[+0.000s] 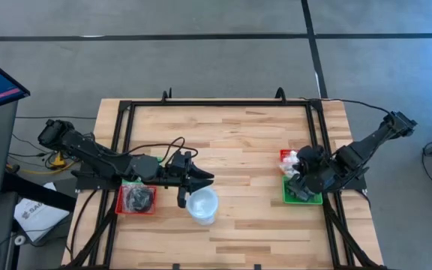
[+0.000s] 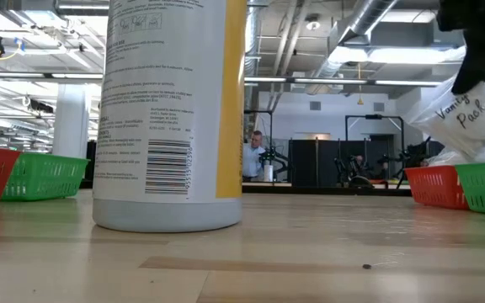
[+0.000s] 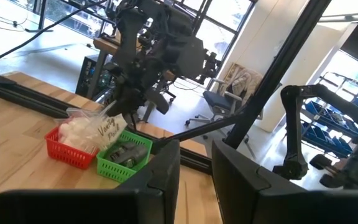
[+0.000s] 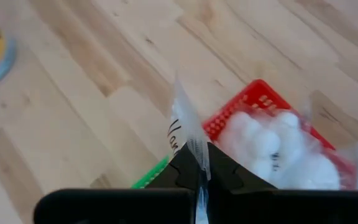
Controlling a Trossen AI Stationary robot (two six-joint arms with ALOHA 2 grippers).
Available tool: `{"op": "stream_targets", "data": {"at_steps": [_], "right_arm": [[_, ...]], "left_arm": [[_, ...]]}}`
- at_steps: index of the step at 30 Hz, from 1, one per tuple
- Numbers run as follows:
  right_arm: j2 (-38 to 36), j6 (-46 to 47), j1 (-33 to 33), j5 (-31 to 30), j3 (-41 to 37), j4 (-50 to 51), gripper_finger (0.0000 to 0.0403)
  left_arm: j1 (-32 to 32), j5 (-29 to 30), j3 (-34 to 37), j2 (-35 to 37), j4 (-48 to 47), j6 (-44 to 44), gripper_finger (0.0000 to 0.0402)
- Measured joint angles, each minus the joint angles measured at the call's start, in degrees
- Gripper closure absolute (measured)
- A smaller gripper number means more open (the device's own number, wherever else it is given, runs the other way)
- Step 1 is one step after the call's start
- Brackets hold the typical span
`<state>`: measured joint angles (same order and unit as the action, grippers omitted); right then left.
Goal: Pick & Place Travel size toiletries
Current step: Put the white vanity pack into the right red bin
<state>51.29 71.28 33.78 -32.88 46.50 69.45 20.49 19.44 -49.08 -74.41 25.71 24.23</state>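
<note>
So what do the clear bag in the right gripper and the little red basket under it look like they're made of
Clear bag: thin glossy plastic film, probably; see-through, creased, with handwriting on it, pinched in the shut right gripper.
Red basket: looks like moulded plastic; shiny walls with an open grid.
Table: light wood strips, grain visible.

Clear wrapper (image 4: 188,134) marked "Vanity Pack", pinched at its edge and hanging over the red tray (image 4: 253,93) near the table's right edge. White round pieces (image 4: 272,146) in clear wrap fill that tray. Black round discs (image 1: 137,198) lie piled near the left edge.
</note>
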Motion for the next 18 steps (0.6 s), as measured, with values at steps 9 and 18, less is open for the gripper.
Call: {"op": "stream_targets", "data": {"at_steps": [9,18], "right_arm": [[0.0,1.9,-1.2,-0.2,0.0,4.9,0.0403],[-1.4,0.8,-5.6,-0.6,0.0,7.3,0.0403]], "left_arm": [[0.0,0.0,0.0,0.0,0.0,-3.4,0.0316],[-0.2,0.3,0.0,0.0,0.0,-3.5,0.0316]]}}
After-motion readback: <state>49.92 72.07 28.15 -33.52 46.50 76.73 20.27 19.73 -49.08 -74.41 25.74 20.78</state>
